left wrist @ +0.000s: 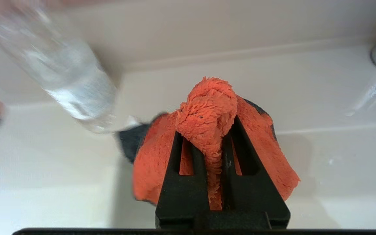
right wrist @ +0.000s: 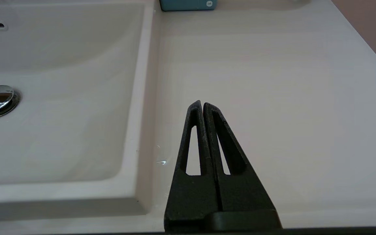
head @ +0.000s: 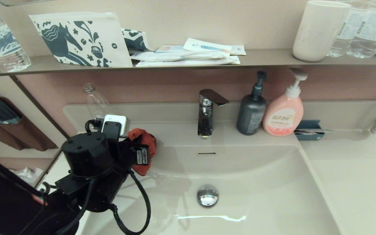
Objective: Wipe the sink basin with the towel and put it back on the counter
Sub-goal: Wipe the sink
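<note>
orange-red towel (left wrist: 207, 111), off-white sink basin (head: 266, 195)

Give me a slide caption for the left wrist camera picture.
Left hand shut on the orange-red towel, held above the off-white counter beside a clear bottle.

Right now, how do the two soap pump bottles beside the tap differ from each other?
The dark grey plastic pump bottle is slim and straight-sided, while the pink plastic pump bottle is broad and rounded. The grey one has a dark pump head; the pink one has a white pump and a printed label. Both stand upright, side by side, on the off-white counter behind the basin.
</note>
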